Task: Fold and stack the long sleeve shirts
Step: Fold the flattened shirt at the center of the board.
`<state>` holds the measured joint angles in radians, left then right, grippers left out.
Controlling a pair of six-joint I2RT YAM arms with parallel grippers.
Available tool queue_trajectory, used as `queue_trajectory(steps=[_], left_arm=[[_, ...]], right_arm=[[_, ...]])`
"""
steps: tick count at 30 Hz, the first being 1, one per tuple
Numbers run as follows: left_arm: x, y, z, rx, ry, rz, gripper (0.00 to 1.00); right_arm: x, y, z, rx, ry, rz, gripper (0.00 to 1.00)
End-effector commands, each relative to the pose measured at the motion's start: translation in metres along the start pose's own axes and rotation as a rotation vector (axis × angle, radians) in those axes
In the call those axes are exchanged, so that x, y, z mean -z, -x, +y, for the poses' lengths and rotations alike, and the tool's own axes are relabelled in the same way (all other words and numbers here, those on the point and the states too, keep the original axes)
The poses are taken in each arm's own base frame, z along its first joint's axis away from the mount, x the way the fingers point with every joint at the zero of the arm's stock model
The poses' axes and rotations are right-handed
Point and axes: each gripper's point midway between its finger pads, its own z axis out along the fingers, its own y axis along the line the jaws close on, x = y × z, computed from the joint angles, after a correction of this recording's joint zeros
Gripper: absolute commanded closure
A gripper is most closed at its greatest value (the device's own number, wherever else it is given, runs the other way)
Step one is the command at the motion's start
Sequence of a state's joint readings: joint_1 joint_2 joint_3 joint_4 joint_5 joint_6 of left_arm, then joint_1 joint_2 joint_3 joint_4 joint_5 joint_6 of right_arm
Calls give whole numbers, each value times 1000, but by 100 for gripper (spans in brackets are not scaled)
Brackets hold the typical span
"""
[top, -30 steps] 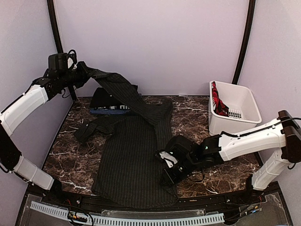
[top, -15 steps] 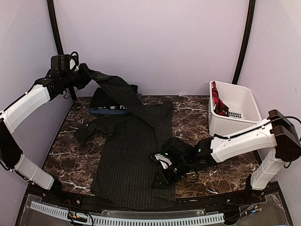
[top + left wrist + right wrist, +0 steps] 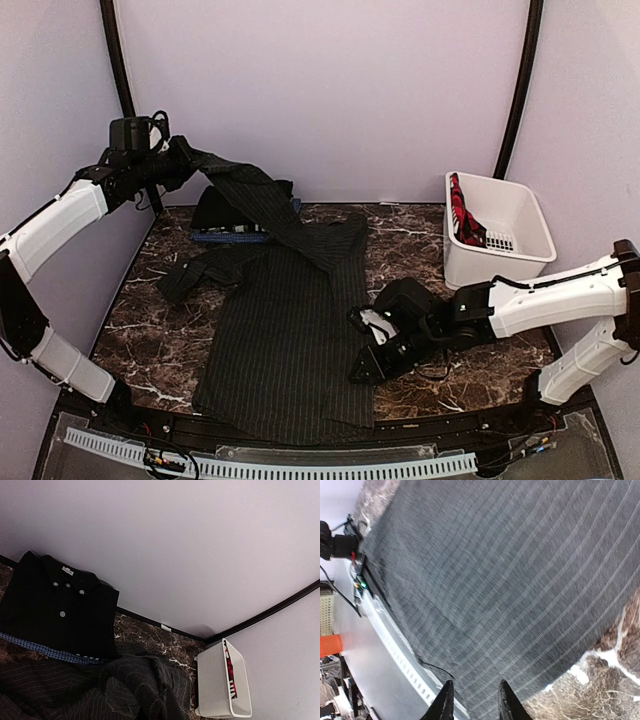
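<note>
Right claw (image 3: pixel 364 366) has scooted back toward the right and let go of the pinstriped shirt (image 3: pixel 285 340); the left side hasn't budged.

Left claw (image 3: pixel 175 160) is pressed together on one end of that shirt, holding it high at the back left. The cloth drapes down to the body, which lies flat across the middle of the marble surface (image 3: pixel 150 330). Behind it by the back wall there's a folded black shirt (image 3: pixel 55 605) sitting on a blue shirt (image 3: pixel 45 651). Right claw is low at the pinstriped shirt's near right edge, fingers (image 3: pixel 444 702) spread a bit with nothing between them. White basket (image 3: pixel 525 225) is far right with a red-and-black cloth (image 3: pixel 460 215) inside.
</note>
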<state>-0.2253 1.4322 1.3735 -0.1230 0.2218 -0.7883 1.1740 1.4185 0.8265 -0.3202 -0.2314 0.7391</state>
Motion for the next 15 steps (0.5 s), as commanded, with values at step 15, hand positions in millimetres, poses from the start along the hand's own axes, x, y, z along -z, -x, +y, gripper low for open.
queue_trajectory(steps=[15], left_arm=[[-3, -47, -18, -60, -162, 219, 100]], right_arm=[[-35, -59, -21, 9, -42, 124, 82]])
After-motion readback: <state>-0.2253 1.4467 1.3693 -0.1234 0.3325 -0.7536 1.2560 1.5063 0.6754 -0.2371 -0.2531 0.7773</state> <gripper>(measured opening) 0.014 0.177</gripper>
